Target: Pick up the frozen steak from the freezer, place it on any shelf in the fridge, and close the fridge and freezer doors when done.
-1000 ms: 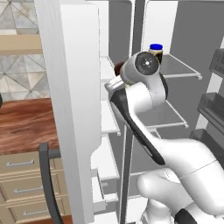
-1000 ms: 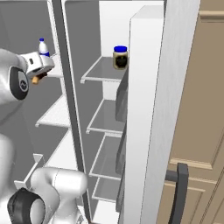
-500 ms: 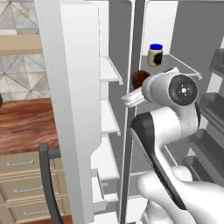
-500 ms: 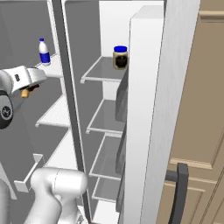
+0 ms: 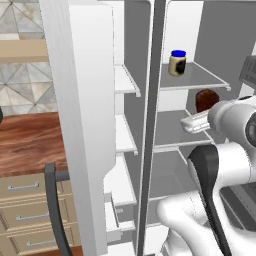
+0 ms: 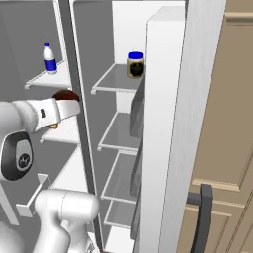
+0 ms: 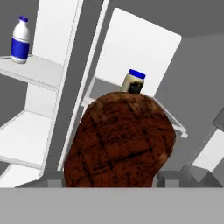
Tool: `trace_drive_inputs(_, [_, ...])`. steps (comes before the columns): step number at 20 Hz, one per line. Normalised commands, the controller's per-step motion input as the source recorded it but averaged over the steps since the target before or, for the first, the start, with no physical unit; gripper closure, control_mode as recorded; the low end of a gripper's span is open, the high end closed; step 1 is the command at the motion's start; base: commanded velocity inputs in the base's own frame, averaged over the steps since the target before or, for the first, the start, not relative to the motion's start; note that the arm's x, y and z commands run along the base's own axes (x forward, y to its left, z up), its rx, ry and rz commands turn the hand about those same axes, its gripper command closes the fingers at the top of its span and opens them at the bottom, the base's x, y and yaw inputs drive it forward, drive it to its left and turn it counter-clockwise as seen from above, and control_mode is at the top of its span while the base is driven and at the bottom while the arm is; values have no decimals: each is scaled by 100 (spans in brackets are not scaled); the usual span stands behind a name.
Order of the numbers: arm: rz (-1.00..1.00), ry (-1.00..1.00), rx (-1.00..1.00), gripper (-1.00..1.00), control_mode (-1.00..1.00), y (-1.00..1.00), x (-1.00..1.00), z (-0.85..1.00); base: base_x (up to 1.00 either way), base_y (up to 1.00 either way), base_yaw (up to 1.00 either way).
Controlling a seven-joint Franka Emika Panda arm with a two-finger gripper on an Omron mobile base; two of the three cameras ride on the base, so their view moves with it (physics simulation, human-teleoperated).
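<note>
Holding one steak at the open fridge

Left base view: the pincer (image 5: pixel 200 112) is gripping one steak (image 5: pixel 206 99) beside one jar (image 5: pixel 177 62).
Right base view: one bottle (image 6: pixel 49 58) is standing on a shelf (image 6: pixel 47 79).
Hand view: steak, jar and bottle are showing together.

Flat, even rendered light with no evident source, no glare and only soft grey shading inside the fridge (image 6: pixel 116 29) compartments; edges slightly soft and pixelated in all three views, no lens distortion, the steak (image 7: pixel 119 142) close to the hand camera coarse-textured but not blurred.
</note>
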Motion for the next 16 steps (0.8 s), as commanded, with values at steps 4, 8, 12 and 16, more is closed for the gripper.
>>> trace_drive_inputs(4, [-15,19,11,100,-100,-84,51,8,0,0,0])
trace_drive_inputs(8, [-16,25,10,100,-100,-58,60,19,0,0,0])
trace_drive_inputs(12, [-10,17,10,100,-100,-39,35,47,0,0,0])
trace_drive_inputs(16, [-2,6,3,100,-100,-24,34,25,0,0,0])
